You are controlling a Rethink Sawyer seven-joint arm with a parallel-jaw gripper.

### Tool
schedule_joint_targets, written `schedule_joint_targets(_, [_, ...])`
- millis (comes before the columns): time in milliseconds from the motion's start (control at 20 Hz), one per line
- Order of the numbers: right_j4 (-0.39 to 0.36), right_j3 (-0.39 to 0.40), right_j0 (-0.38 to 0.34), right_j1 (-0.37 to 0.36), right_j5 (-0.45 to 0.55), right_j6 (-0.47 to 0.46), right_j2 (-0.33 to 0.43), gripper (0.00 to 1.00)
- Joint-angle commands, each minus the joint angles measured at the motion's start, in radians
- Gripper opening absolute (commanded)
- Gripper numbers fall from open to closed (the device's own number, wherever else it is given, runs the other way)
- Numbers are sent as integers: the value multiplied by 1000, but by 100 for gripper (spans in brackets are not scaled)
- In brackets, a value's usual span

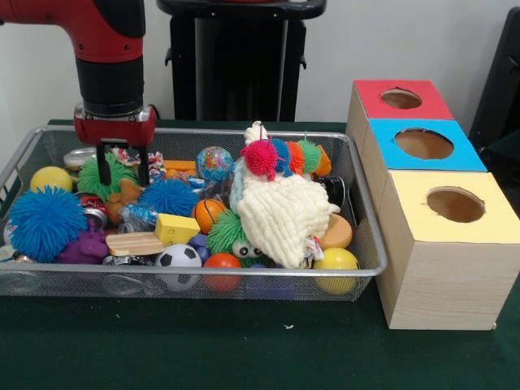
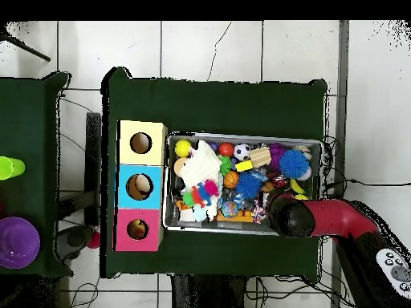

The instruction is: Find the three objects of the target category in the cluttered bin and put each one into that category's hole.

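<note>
Presently, a search-and-grasp step is judged to be in hand. Seen from the front and read from left to right, the bin (image 1: 367, 213) of silver wire mesh is crammed with toys. At its nine o'clock edge a large blue puffer ball (image 1: 45, 221) is lodged against the mesh. Toward ten o'clock the gripper (image 1: 122, 169) is lowered into the clutter on the red and black arm (image 1: 108, 49), its two dark fingers (image 1: 104, 166) spread apart and set down over the green puffer ball (image 1: 106, 174); nothing is pinched yet, and whether the pads touch the hairs cannot be told. Just beside it, nearer the bin's middle, a second blue puffer ball (image 1: 169, 197) is nestled among the toys. Right of the middle a cream knitted toy (image 1: 280, 216) is heaped, with a black-and-white football (image 1: 178, 258) at six o'clock.

Outside the bin, at one o'clock, the hole (image 1: 400, 98) is cut into the red top of the farthest wooden box, well apart from the gripper.

Next, a squeeze on the green ball is called for, then a lift clear of the rim and a carry across the bin to the red box.
</note>
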Motion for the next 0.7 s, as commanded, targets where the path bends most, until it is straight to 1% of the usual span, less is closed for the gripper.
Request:
schedule_joint_targets(50, [2,-82,12,30,86,-118,54,100])
schedule_joint_targets(300, [20,-77,8,42,86,-99,57,100])
schedule_joint_targets(450, [17,-75,7,43,76,-94,57,100])
schedule_joint_targets(700, [-11,-82,10,48,1,-60,49,100])
